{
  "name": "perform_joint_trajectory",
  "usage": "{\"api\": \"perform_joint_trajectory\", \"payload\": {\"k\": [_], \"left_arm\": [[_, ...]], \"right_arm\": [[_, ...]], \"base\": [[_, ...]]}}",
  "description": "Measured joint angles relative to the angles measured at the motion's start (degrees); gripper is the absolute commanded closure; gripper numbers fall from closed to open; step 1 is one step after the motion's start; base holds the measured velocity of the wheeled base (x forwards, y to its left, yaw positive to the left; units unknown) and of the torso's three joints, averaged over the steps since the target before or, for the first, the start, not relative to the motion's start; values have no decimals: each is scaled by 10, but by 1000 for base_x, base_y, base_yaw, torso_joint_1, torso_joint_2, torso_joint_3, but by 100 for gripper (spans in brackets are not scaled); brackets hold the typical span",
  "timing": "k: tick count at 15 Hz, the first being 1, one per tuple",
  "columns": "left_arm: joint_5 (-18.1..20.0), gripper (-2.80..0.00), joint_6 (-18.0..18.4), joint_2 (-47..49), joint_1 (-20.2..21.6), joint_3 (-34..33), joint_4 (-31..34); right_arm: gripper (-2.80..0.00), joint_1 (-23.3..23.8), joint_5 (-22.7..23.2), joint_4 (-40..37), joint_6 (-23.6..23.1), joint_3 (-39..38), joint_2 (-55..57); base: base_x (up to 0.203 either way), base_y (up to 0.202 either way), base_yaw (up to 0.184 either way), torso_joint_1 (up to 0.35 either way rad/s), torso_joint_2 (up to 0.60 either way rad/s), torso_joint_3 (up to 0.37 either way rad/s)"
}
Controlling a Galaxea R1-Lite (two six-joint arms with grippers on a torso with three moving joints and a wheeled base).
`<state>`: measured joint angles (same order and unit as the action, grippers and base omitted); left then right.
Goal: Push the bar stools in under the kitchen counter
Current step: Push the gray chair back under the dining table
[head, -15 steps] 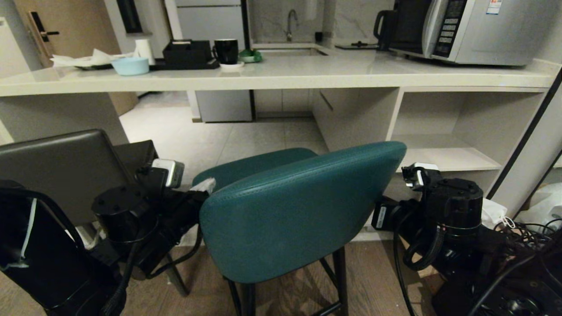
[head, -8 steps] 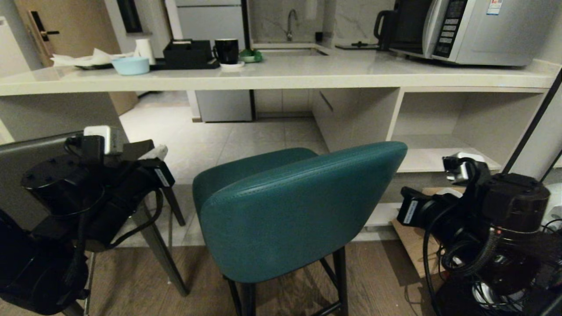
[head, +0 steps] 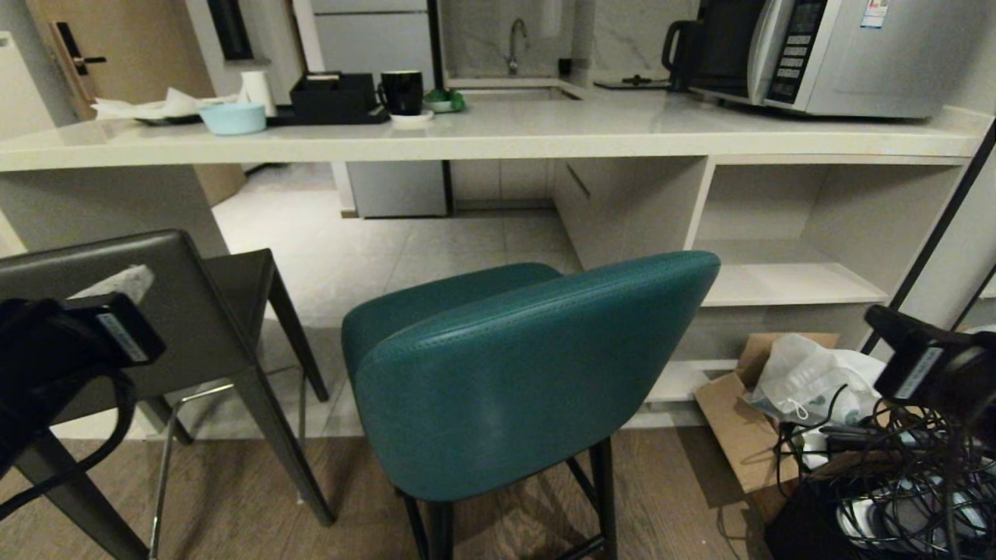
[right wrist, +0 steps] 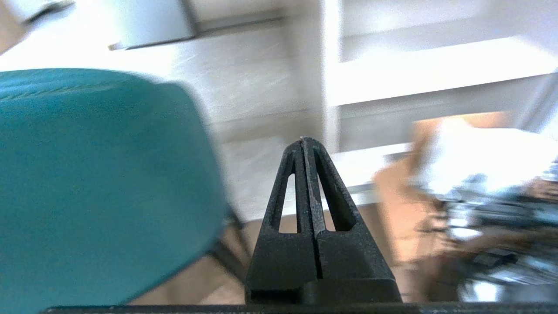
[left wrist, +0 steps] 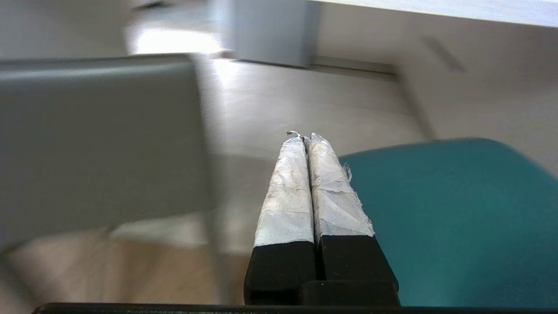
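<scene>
Under the kitchen counter [head: 467, 144] neither the teal stool [head: 513, 373] nor the grey stool [head: 117, 303] is sitting yet, while the left gripper [left wrist: 304, 138] and right gripper [right wrist: 304, 140] are hanging apart from both, fingers together.

Brown wood-plank floor [head: 669, 498] up front, pale grey tiled floor [head: 373, 241] beyond; silver microwave [head: 848, 54], chrome faucet [head: 514, 39], tan wooden door [head: 124, 47] at back left

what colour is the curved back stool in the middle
Teal, on thin black legs. The curved back stool shows best in the head view.
</scene>
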<state>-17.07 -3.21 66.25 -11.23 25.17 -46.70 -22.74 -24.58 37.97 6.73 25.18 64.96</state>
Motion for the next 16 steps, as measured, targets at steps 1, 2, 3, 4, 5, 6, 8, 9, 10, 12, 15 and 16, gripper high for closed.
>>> {"api": "perform_joint_trajectory", "payload": {"k": [1, 2, 3, 4, 5, 6, 8, 9, 10, 12, 15, 16], "left_arm": [[-16, 0, 0, -43, 9, 0, 42], [-28, 0, 0, -88, 20, -1, 75], [-35, 0, 1, -132, 33, -2, 99], [-39, 0, 2, -176, 45, -4, 121], [-41, 0, 5, -217, 53, -6, 145], [-43, 0, 11, -259, 62, -6, 174], [-41, 0, 28, -339, 83, -13, 226], [-38, 0, 34, -378, 94, -21, 248], [-29, 0, 39, -416, 99, -31, 271], [16, 0, 55, -490, 104, -58, 324], [122, 0, 90, -599, 109, -125, 400], [143, 0, 99, -622, 110, -160, 412]], "right_arm": [[0, 18, 0, -28, -10, -3, -37], [0, 36, 0, -53, -23, -7, -76], [0, 54, 1, -70, -39, -13, -115], [0, 71, 1, -81, -55, -18, -151], [0, 90, 1, -92, -69, -22, -184], [0, 113, 2, -109, -80, -26, -218], [0, 156, 5, -150, -94, -37, -283], [0, 171, 7, -171, -97, -45, -316], [0, 182, 12, -186, -99, -54, -350], [0, 193, 33, -210, -101, -72, -416], [0, 209, 66, -294, -106, -101, -528], [0, 215, 82, -333, -109, -112, -568]], "base": [[0, 0, 0, 0, 0, 0], [0, 0, 0, 0, 0, 0], [0, 0, 0, 0, 0, 0], [0, 0, 0, 0, 0, 0], [0, 0, 0, 0, 0, 0], [0, 0, 0, 0, 0, 0], [0, 0, 0, 0, 0, 0], [0, 0, 0, 0, 0, 0], [0, 0, 0, 0, 0, 0], [0, 0, 0, 0, 0, 0], [0, 0, 0, 0, 0, 0], [0, 0, 0, 0, 0, 0]]}}
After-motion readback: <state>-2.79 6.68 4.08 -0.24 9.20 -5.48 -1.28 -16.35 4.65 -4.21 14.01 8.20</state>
